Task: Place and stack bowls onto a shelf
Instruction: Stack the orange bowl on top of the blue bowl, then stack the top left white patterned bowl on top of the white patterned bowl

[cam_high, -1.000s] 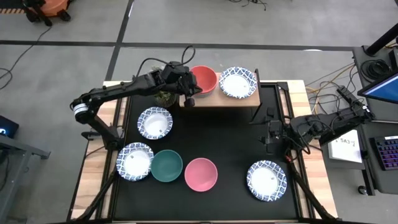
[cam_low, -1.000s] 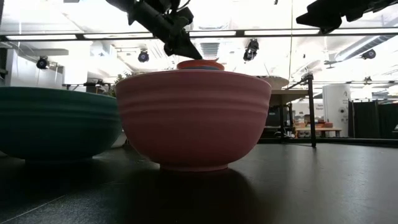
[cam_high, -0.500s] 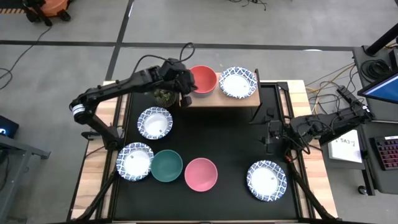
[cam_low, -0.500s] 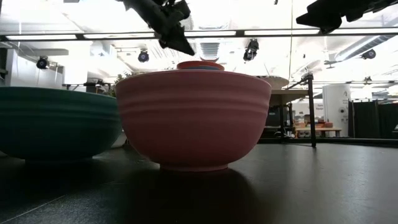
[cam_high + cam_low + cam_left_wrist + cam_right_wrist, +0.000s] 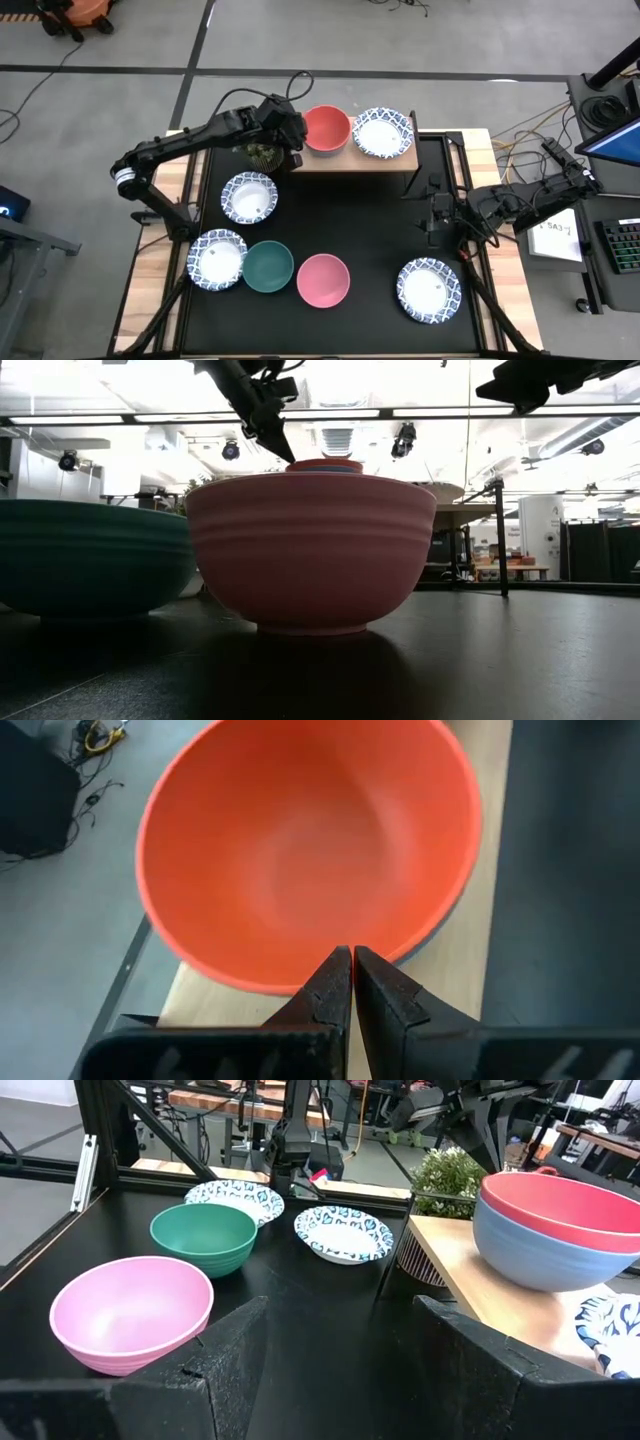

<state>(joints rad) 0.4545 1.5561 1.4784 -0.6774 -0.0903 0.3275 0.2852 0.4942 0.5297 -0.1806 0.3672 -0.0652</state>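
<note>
Hovering left gripper (image 5: 293, 152): fingers together, empty, just beside red bowl (image 5: 326, 128)
Red bowl: nested in blue bowl (image 5: 540, 1250) on shelf (image 5: 345, 158)
Right gripper (image 5: 436, 222): fingers apart, idle

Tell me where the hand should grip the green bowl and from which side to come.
Grip the green bowl by its thin upright rim, coming straight down from above. It sits upright and open, and its far edge looks clear, while a patterned bowl and the pink bowl crowd its sides.

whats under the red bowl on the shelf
The red bowl is nested inside a blue bowl, which stands on the light-wood shelf. Only the blue bowl's outer wall shows; its inside is covered by the red one.
</note>
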